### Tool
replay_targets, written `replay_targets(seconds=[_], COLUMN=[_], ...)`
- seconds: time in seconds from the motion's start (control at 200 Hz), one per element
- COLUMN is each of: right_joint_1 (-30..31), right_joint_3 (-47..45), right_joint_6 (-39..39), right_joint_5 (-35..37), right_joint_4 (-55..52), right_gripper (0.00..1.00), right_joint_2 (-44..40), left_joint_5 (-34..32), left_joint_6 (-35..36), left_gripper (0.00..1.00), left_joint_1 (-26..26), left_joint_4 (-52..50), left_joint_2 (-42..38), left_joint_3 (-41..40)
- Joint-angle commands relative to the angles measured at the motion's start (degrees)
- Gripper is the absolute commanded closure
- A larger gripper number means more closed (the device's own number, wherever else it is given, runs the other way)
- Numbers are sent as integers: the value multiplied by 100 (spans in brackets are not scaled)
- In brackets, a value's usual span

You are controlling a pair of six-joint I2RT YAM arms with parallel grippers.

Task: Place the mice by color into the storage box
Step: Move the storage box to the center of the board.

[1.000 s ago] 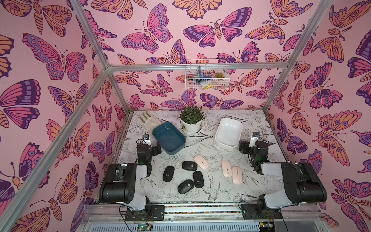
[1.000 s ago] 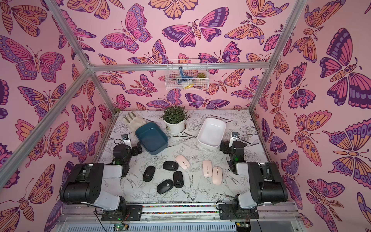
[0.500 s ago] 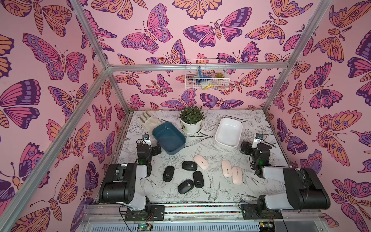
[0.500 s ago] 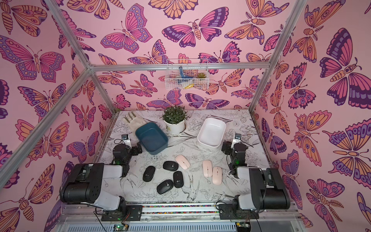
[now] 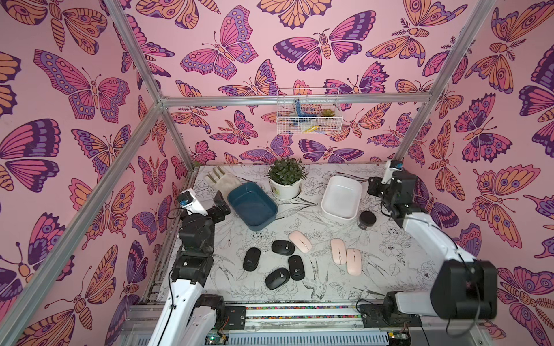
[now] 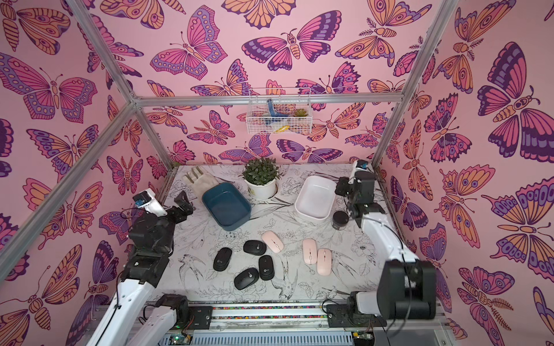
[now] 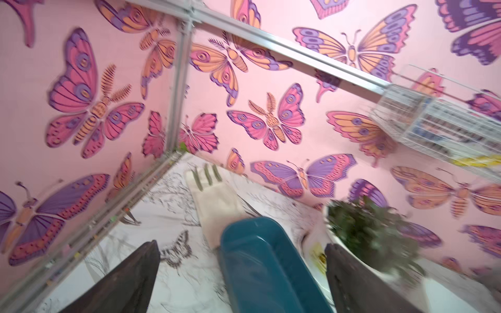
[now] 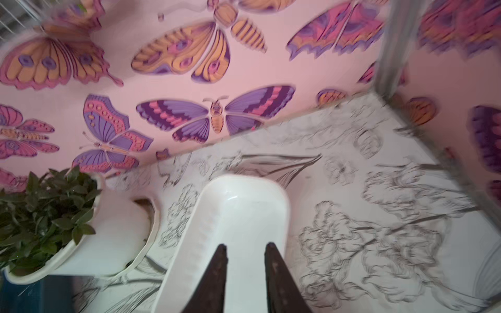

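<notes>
Several black mice (image 5: 283, 247) (image 6: 254, 247) lie in a loose cluster on the front middle of the table. Three pale pink mice (image 5: 338, 251) (image 6: 309, 251) lie just to their right. Behind them stand two storage boxes with nothing in them, a blue one (image 5: 239, 191) (image 7: 260, 271) and a white one (image 5: 329, 182) (image 8: 238, 195). My left gripper (image 5: 220, 205) (image 7: 241, 248) hangs open beside the blue box's left end. Above the white box's right end, my right gripper (image 5: 374, 187) (image 8: 246, 246) has only a narrow gap between its fingers and holds nothing.
A potted plant (image 5: 286, 179) stands between the two boxes at the back. A pale glove (image 5: 220, 179) lies behind the blue box. A small black jar (image 5: 367, 220) sits by the white box's front right corner. A wire basket (image 5: 307, 115) hangs on the back wall.
Both arms have lifted. The right arm has swung back toward the white box, uncovering the black jar, and its jaws have narrowed from wide open. The mice have not moved.
</notes>
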Motion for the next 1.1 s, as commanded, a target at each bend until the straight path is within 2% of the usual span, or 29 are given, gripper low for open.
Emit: replay_targets(seconds=[0.0,0.08,0.14,0.315,0.616,0.806,1.011,1.096], right_joint_1=[366,634,784,1215,1873,2407,2984,3213], right_joint_3=[689,1204,1445,1580,1165,647,-209,-521], right_joint_6=[188,152,181,87,-299,-526,-188,75], right_joint_5=[-954,-983,-985,-1020,-962,-578,-163,-18], right_joint_4=[-1578,-1922,-2075,-2209,-2545,-3041,-3234,-3213], right_gripper=[81,83,85,86,86,87,87,84], right_joint_2=[1208,1869,2232,2629,2405,2014,1461,1159], left_joint_5=[392,-153,-254,-68,221,368,535,581], left_joint_6=[-787,-875,-1026,-1448,-1583,-1596,-1632,-1640], left_gripper=[0,0,0,0,0,0,0,0], left_joint_1=[-883,-1895,-2377,-2987,-3029,-3029,-3029,-3031], left_joint_4=[-2490,-3032,-3201,-3189,-2979,-2870,-2734,-2720], left_joint_2=[562,1136,1527,2190,2415,2424,2337,2287], left_joint_3=[554,972,1169,1357,1311,1190,967,873])
